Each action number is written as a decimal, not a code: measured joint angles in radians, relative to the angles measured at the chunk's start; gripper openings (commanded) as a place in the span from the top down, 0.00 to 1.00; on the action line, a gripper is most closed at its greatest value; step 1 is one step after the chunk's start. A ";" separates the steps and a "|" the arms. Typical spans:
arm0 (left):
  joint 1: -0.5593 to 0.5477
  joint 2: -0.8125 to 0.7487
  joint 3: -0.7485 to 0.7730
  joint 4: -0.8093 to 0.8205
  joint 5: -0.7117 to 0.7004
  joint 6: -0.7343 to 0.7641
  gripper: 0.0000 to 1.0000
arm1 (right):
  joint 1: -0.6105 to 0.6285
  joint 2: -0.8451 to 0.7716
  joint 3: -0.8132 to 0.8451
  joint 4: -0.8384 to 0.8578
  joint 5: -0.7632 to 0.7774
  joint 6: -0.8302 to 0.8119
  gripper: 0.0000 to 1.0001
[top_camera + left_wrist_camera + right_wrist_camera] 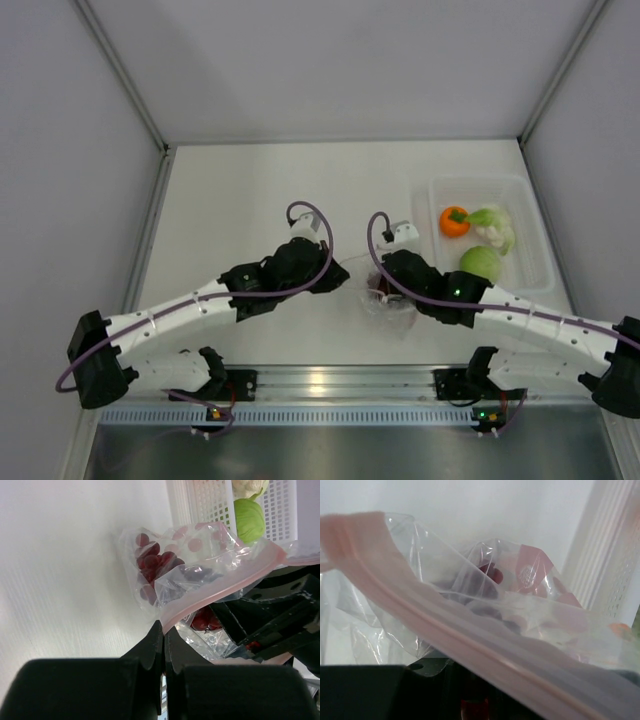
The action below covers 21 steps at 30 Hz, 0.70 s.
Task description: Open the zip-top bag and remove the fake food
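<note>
The zip-top bag (395,308) lies between my two grippers, its pink zip strip (225,587) pulled apart. My left gripper (164,629) is shut on one end of that strip. In the top view it (340,274) sits at the bag's left edge. My right gripper (383,287) reaches into the bag's mouth. Its jaws (475,702) are mostly hidden behind the plastic (470,630), narrowed around something dark red. The dark red grape bunch (152,565) is inside the bag. The orange fruit (454,221), leafy vegetable (495,228) and green cabbage (481,262) lie in the tray.
A rigid clear tray (530,195) stands at the right, just beyond the bag. It shows as a white grid (210,500) in the left wrist view. Grey walls enclose the table on the left, right and back.
</note>
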 measured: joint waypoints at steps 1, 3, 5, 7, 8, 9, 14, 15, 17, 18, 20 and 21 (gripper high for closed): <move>0.000 0.005 0.003 0.001 0.003 0.001 1.00 | 0.000 -0.016 0.000 0.008 0.000 -0.008 1.00; 0.000 0.011 0.008 0.008 0.006 0.003 1.00 | 0.000 -0.036 0.000 0.020 0.000 -0.020 1.00; -0.001 0.015 0.010 0.015 0.010 0.009 1.00 | 0.000 -0.048 0.000 0.029 0.002 -0.032 1.00; -0.001 0.018 0.010 0.018 0.013 0.013 1.00 | 0.000 -0.053 0.002 0.034 0.008 -0.051 1.00; -0.001 0.022 0.010 0.019 0.014 0.016 1.00 | 0.000 -0.053 0.002 0.034 0.008 -0.051 1.00; -0.002 0.024 0.010 0.020 0.014 0.021 1.00 | 0.000 -0.053 0.003 0.034 0.010 -0.058 1.00; -0.009 0.039 0.011 0.020 0.015 0.066 1.00 | 0.000 -0.035 0.038 0.031 0.010 -0.129 1.00; -0.009 0.039 0.011 0.020 0.014 0.072 1.00 | 0.000 -0.020 0.054 0.028 0.008 -0.140 1.00; -0.009 0.039 0.014 0.019 0.006 0.091 1.00 | 0.001 0.018 0.084 0.027 0.008 -0.154 1.00; -0.009 0.039 0.019 0.016 0.002 0.100 1.00 | 0.002 0.039 0.092 0.029 0.008 -0.158 1.00; -0.009 0.036 0.034 0.011 -0.003 0.119 1.00 | 0.006 0.074 0.095 0.028 0.009 -0.158 1.00; -0.009 0.034 0.048 0.006 -0.004 0.130 1.00 | 0.009 0.090 0.095 0.026 0.010 -0.149 1.00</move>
